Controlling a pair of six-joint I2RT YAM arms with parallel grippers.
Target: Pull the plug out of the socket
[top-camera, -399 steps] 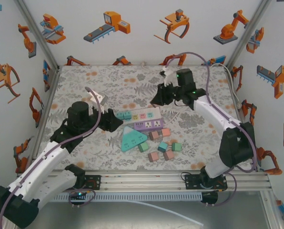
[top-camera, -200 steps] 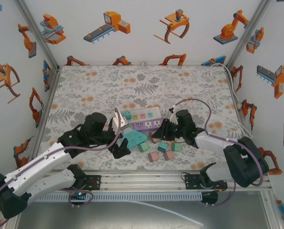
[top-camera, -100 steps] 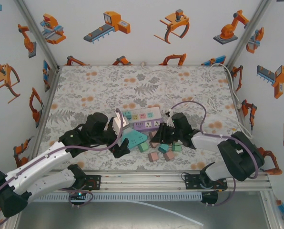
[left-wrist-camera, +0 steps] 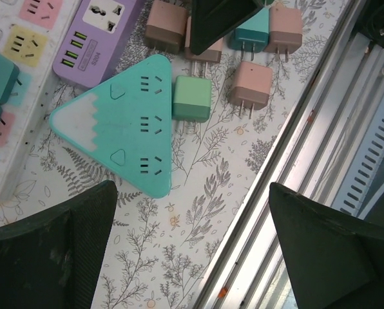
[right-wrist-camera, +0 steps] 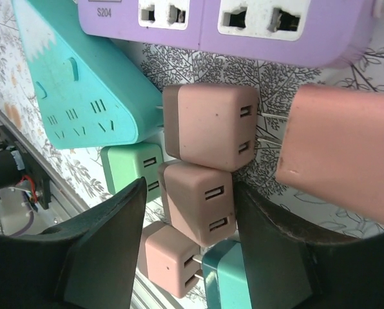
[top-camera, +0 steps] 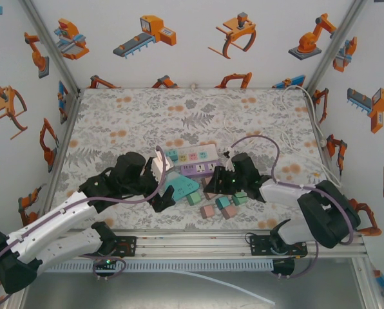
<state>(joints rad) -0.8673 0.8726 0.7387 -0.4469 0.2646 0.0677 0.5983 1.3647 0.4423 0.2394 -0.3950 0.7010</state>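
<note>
While the green plug [left-wrist-camera: 192,98] lies loose against the teal socket's [left-wrist-camera: 124,122] side, straight ahead of the released left pincer [left-wrist-camera: 191,193], the right pincer [right-wrist-camera: 191,190] straddles a pink plug [right-wrist-camera: 201,209]; whether it grips, I cannot tell.

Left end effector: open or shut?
Open: the left end effector has its fingers wide apart, nothing gripped.

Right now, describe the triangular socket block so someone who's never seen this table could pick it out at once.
On the floral table, look toward the near edge, just in front of the purple power strip. The teal socket block lies flat there: the only triangular one, with a white scalloped tip, and a green plug against one side.
</note>
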